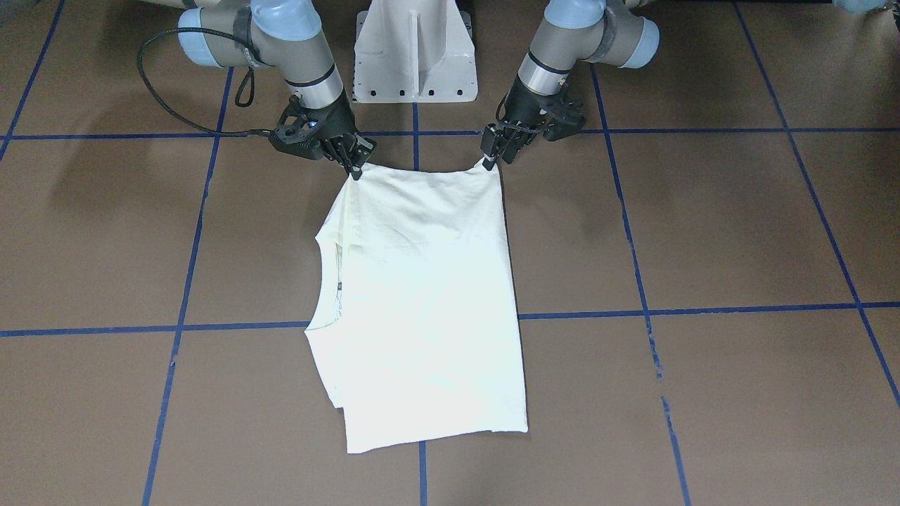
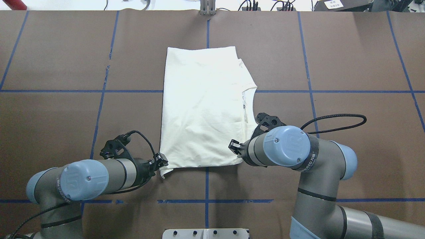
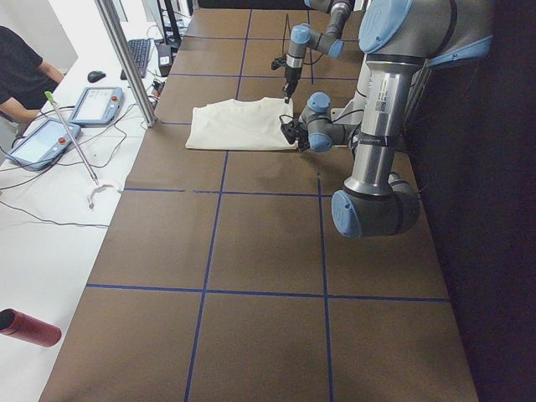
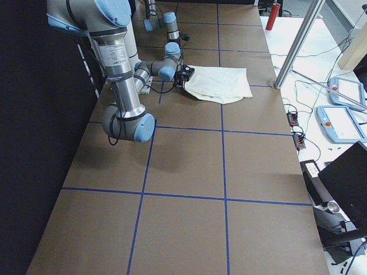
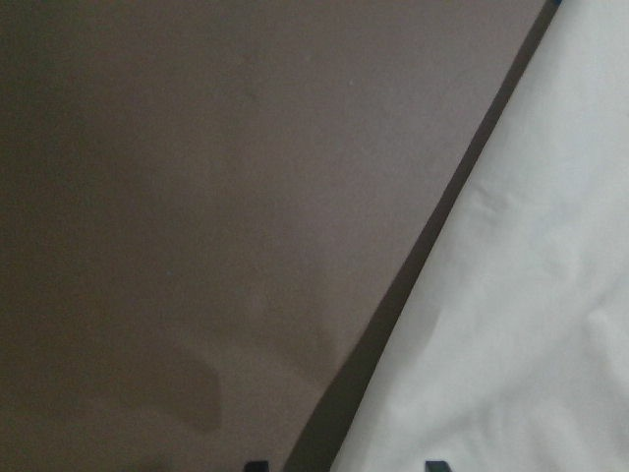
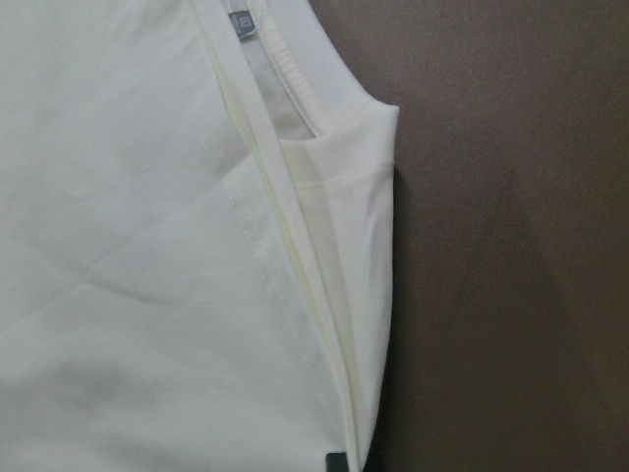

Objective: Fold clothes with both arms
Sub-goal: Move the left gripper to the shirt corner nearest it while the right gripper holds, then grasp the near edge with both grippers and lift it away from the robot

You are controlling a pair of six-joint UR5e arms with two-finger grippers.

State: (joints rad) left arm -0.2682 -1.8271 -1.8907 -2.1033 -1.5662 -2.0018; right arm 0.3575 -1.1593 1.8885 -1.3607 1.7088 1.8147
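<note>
The cream-white shirt (image 1: 422,295) (image 2: 202,106) lies folded into a tall rectangle at the middle of the brown table, its print hidden. Its neck opening and label (image 6: 241,25) face the robot's right. My left gripper (image 1: 490,158) (image 2: 162,159) is still closing on the near left corner, and the right gripper (image 1: 355,169) (image 2: 234,145) is shut on the near right corner. The near edge hangs slightly raised and sags between them. In the left wrist view the cloth (image 5: 531,324) fills the right side over bare table. The side views show the shirt (image 3: 239,126) (image 4: 221,83) far off.
The white pedestal base (image 1: 415,49) (image 2: 206,233) stands behind the grippers. Blue tape lines (image 1: 422,316) grid the table. Beyond the far edge are a metal post (image 3: 126,59), control tablets (image 3: 92,105) (image 4: 344,123), a red cylinder (image 3: 29,328) and a seated person (image 3: 21,75).
</note>
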